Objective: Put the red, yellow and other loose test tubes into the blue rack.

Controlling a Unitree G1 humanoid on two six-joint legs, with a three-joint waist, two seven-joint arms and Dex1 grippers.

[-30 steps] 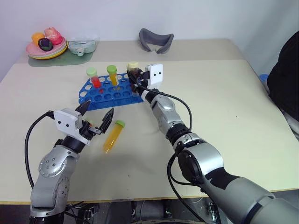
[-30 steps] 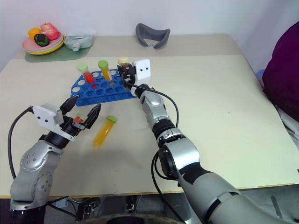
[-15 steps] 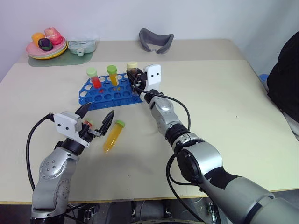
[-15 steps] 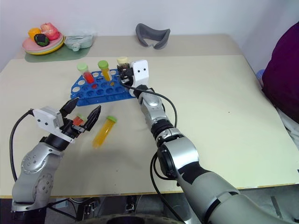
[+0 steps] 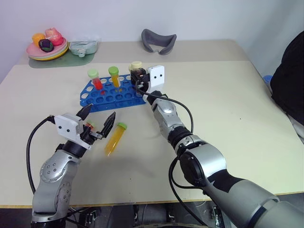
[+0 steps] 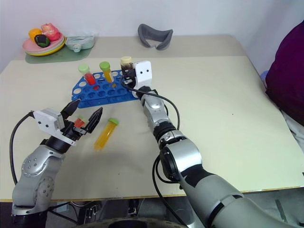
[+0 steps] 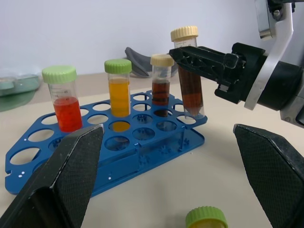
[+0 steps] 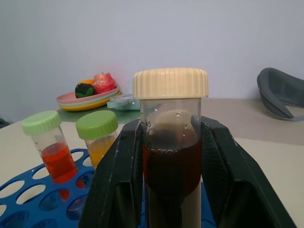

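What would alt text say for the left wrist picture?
The right gripper holds a dark brown tube upright at the blue rack, where red, yellow and brown tubes stand.

The blue rack [image 7: 142,142] looks like glossy moulded plastic, its top plate catching highlights. The brown tube [image 8: 170,156] is clear smooth plastic with a ribbed cream cap, gripped between matt black textured fingers [image 8: 114,190]. The table [image 5: 228,114] has a smooth, matt beige surface. The grey object [image 5: 158,40] near the far edge seems matt, possibly rubber or soft plastic
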